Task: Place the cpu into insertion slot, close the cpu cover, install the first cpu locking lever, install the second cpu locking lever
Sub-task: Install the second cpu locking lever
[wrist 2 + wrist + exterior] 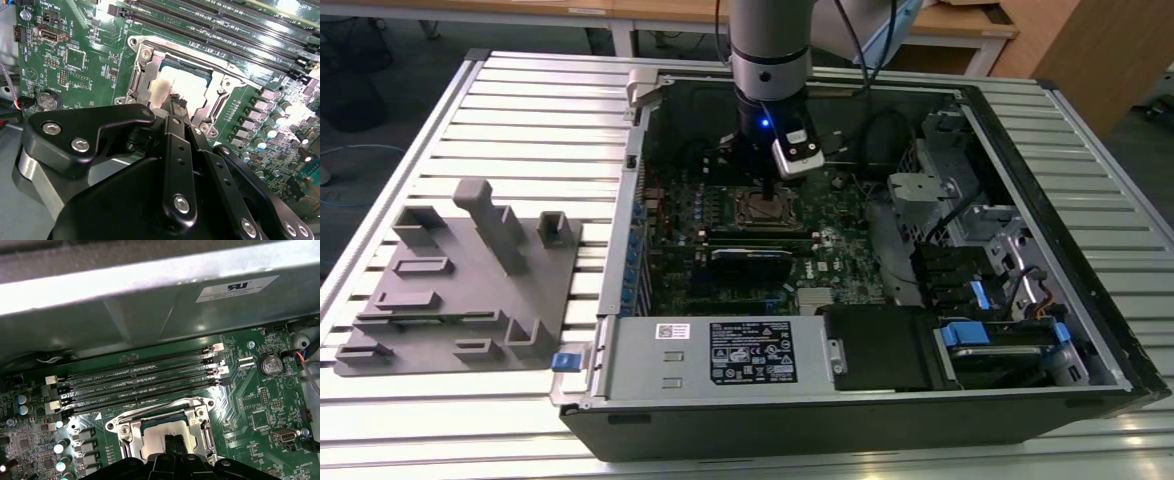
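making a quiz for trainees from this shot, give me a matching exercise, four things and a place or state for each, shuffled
Things:
1. cpu
2. cpu cover
3. tool
4. grey fixture block

Places or states:
A. on the slatted table outside the computer case, at the exterior view's left
B. lying in the insertion slot, its metal top showing
C. down flat around the chip, framing it
D. directly over the chip, tips close to its top

Pairs: 1-B, 2-C, 3-D, 4-A
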{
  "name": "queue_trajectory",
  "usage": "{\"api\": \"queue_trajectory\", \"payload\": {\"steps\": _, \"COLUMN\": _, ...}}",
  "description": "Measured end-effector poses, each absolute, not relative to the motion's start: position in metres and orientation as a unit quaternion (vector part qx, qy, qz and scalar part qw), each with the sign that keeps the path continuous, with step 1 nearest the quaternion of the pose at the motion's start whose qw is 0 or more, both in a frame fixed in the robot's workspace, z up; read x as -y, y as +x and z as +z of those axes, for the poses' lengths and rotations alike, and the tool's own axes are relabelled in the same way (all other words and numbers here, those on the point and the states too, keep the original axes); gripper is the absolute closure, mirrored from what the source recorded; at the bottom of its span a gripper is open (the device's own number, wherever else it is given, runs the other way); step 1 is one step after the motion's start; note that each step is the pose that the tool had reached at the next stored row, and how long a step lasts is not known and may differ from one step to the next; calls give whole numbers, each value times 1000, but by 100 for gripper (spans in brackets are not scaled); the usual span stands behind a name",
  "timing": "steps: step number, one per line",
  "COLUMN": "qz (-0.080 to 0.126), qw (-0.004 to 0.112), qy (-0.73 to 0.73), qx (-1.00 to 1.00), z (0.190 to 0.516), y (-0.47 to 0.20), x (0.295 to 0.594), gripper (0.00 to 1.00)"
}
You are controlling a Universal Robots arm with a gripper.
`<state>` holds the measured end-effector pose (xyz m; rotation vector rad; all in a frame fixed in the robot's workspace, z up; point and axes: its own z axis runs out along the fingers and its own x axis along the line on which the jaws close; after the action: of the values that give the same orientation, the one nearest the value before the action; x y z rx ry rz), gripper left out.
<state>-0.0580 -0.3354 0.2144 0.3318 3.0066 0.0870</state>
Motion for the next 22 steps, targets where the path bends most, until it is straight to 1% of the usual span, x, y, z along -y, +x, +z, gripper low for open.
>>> {"api": "queue_trajectory", "payload": {"steps": 22, "qz": 29, "qw": 58, "qy": 109, "qx": -992, "z": 223, "y": -58, "x": 335, "gripper": 90}}
